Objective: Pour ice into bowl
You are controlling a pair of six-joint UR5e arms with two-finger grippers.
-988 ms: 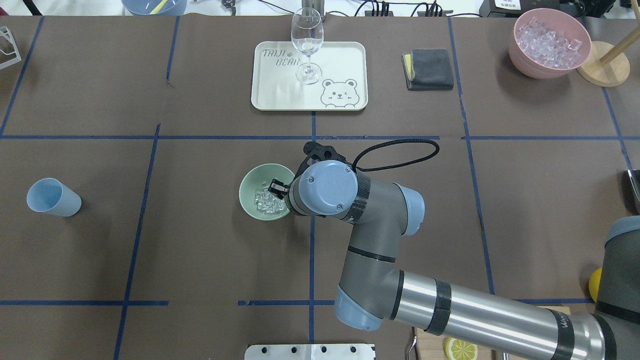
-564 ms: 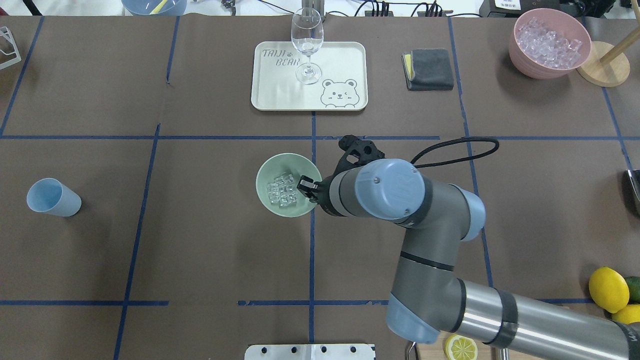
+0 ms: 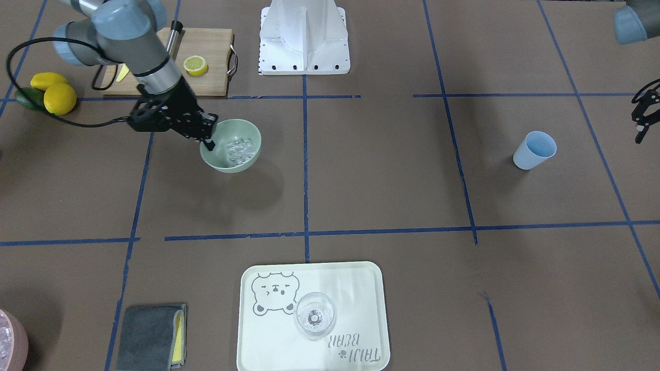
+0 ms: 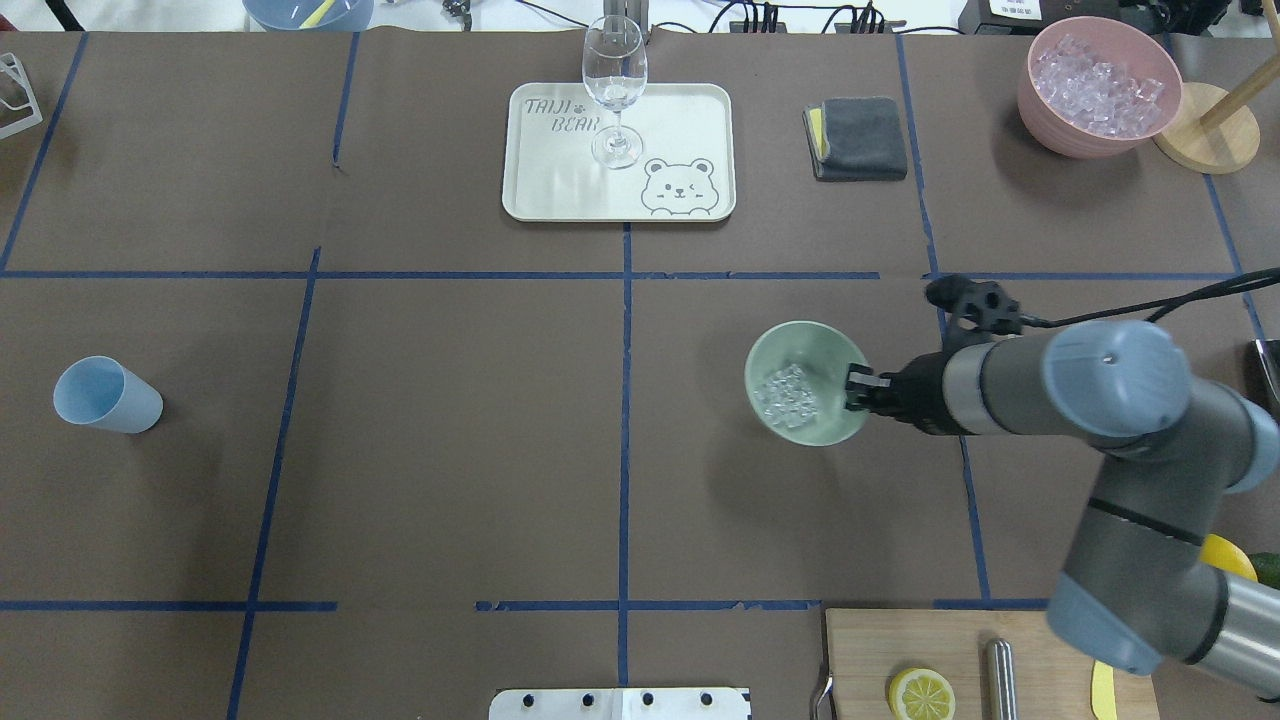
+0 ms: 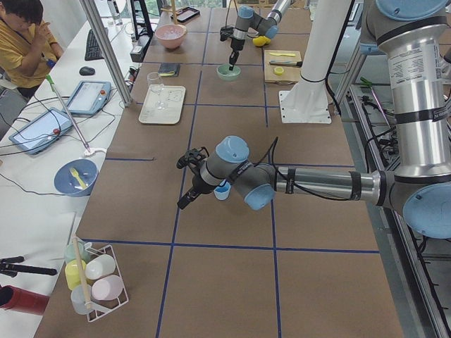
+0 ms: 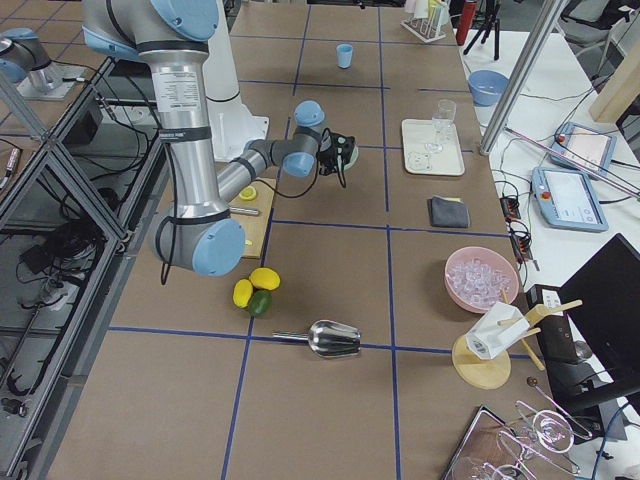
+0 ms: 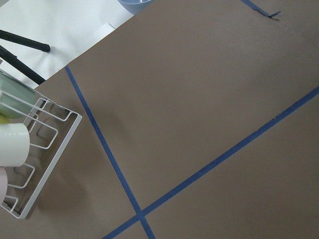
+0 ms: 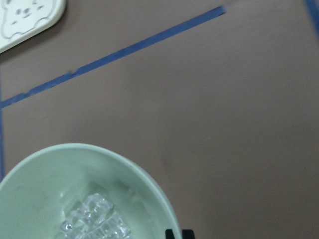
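Note:
The pale sage-green bowl (image 4: 805, 383) holds a small heap of clear ice cubes (image 4: 788, 395). My right gripper (image 4: 858, 390) is shut on the bowl's right rim and holds it above the table, its shadow below it. The front-facing view shows the bowl (image 3: 232, 146), the ice (image 3: 240, 149) and the right gripper (image 3: 209, 139). The right wrist view shows the bowl (image 8: 75, 189) with ice (image 8: 94, 224). My left gripper (image 3: 642, 121) hangs near the blue cup (image 4: 105, 395), apart from it; I cannot tell whether it is open.
A pink bowl of ice (image 4: 1100, 85) stands far right beside a wooden stand (image 4: 1205, 128). A tray (image 4: 690, 110) bears a wine glass (image 4: 614, 90). A grey cloth (image 4: 855, 138) lies right of it. A cutting board (image 4: 1030, 655) with a lemon half (image 4: 920, 695) is near right.
My right arm has carried the bowl with its ice from the table's middle to the right, still gripping its rim. The blue cup has not moved.

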